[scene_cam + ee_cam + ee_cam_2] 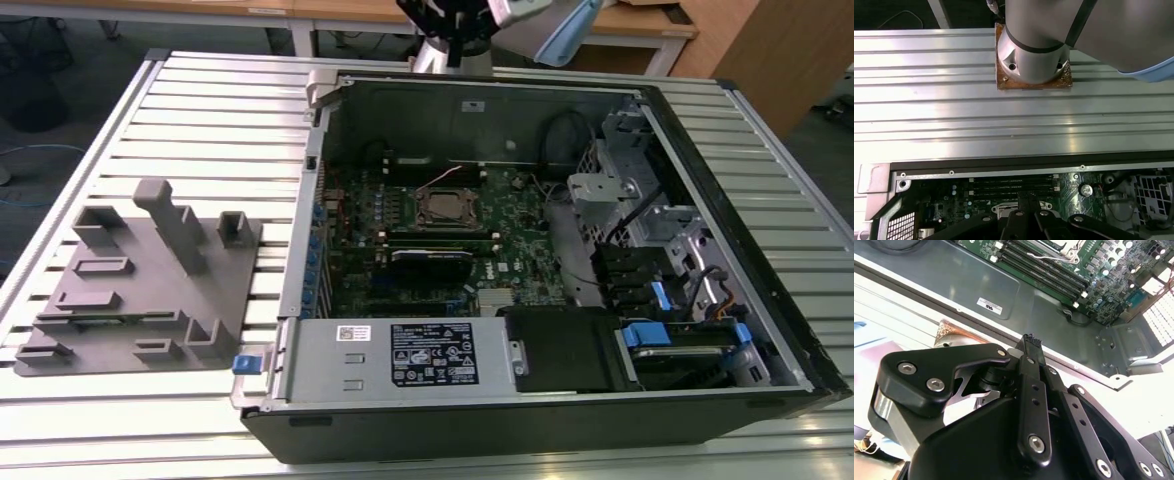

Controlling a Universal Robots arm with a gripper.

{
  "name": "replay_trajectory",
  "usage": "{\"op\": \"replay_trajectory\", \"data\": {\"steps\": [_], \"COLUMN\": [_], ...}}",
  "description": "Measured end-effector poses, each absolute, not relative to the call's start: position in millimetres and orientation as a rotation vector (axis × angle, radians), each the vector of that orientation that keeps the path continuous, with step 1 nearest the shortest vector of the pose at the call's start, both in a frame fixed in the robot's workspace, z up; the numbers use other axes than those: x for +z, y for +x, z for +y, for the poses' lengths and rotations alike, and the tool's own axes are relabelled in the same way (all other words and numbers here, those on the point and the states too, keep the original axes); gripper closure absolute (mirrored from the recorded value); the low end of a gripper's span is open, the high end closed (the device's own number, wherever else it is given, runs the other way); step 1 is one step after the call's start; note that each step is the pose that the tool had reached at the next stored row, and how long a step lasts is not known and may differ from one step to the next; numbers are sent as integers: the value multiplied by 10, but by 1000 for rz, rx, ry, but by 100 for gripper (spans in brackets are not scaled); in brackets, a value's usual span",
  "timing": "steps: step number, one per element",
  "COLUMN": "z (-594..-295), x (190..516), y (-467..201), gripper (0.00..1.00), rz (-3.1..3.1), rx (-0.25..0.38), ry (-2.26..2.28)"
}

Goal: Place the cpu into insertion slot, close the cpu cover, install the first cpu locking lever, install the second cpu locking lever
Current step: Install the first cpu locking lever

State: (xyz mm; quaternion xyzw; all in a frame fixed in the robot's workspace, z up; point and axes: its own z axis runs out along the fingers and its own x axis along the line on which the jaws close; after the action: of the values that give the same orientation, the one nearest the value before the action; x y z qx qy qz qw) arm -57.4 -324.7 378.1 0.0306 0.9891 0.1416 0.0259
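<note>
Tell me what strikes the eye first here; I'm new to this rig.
An open computer case lies on the slatted metal table, its green board bared, the insertion slot near the middle. A grey fixture block stands at the exterior view's left. The gripper hangs over the case's edge.

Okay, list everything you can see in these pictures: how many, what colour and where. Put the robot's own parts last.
table: one, silvery slatted metal, under everything.
computer case: one, black, open, lying on the table.
motherboard: one, green, inside the case.
insertion slot: one, silvery grey, middle of the motherboard.
memory slots: several, black, long, beside the insertion slot.
power supply: one, silvery with a black label, at the case's near edge.
fixture block: one, grey, on the table at the exterior view's left.
robot arm: one, silvery grey, base on the table behind the case.
gripper: one, black, shut, above the case.
</note>
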Motion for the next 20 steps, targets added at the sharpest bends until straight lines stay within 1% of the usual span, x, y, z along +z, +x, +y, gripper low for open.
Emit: {"op": "replay_trajectory", "data": {"steps": [20], "z": [-3247], "x": [3866], "y": [-574], "gripper": [90], "rz": [3057], "rx": [438], "ry": [94]}}
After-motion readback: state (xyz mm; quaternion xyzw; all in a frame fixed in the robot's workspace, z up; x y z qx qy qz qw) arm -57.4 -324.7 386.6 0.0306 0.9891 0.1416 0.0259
